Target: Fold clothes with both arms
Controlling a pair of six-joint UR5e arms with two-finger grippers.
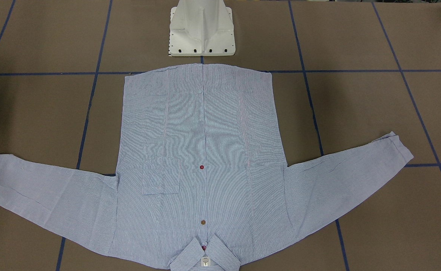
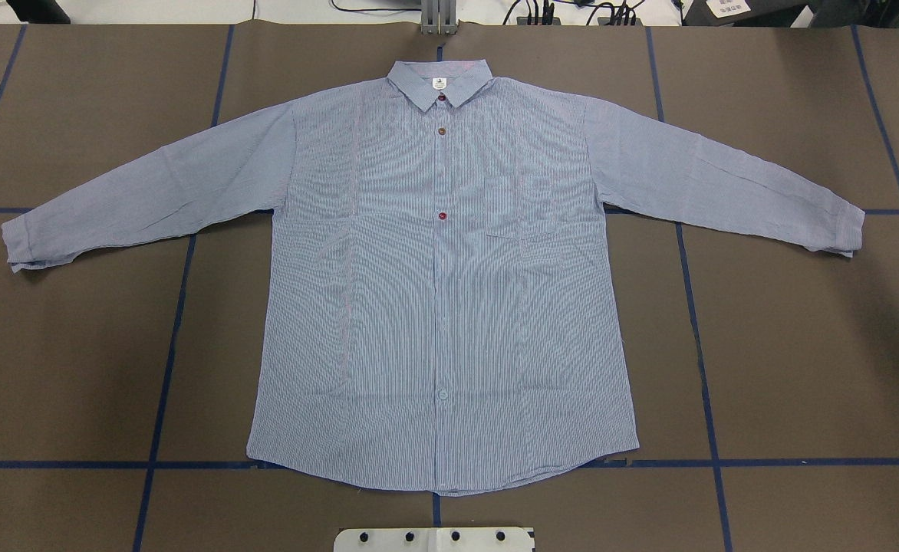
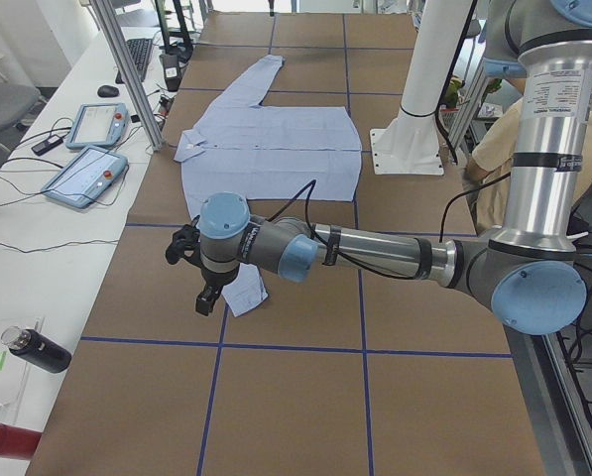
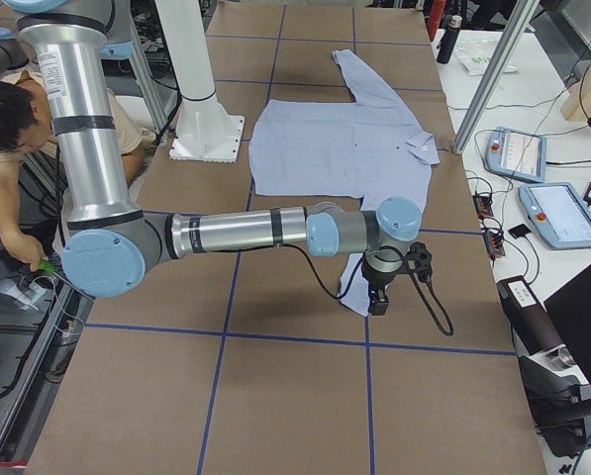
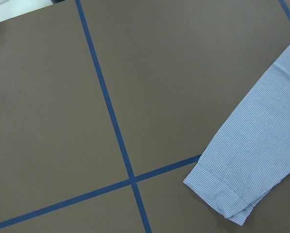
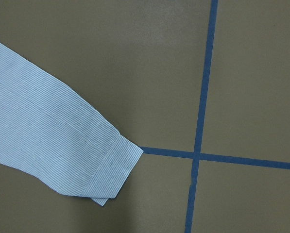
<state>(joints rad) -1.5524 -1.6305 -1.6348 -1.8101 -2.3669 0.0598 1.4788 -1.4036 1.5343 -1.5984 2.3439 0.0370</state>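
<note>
left arm (image 3: 375, 253): reaches low and level across the counter (image 2: 74, 345) toward the end of the sleeve on the robot's left.
left hand (image 3: 207, 299): points down just beside the left cuff (image 3: 246, 295). Whether it is open or closed cannot be told, but it does not touch the cloth.
left cuff: lies flat on the brown surface, close to a crossing of blue tape lines (image 5: 110, 116).
shirt (image 2: 442, 307): spread flat in the middle of the counter, front up and buttoned, with a sleeve out to each side. The hem is toward the white base (image 1: 201, 30) and the collar (image 2: 440, 83) is at the far edge.
right cuff (image 6: 110, 174): flat, beside another tape crossing.
right hand (image 4: 377, 302): points down just by the right cuff. Open or closed cannot be told.
right arm (image 4: 246, 233): stretched low across the counter from the robot's side.
person (image 4: 8, 114): bends down behind the right arm, off the counter.
</note>
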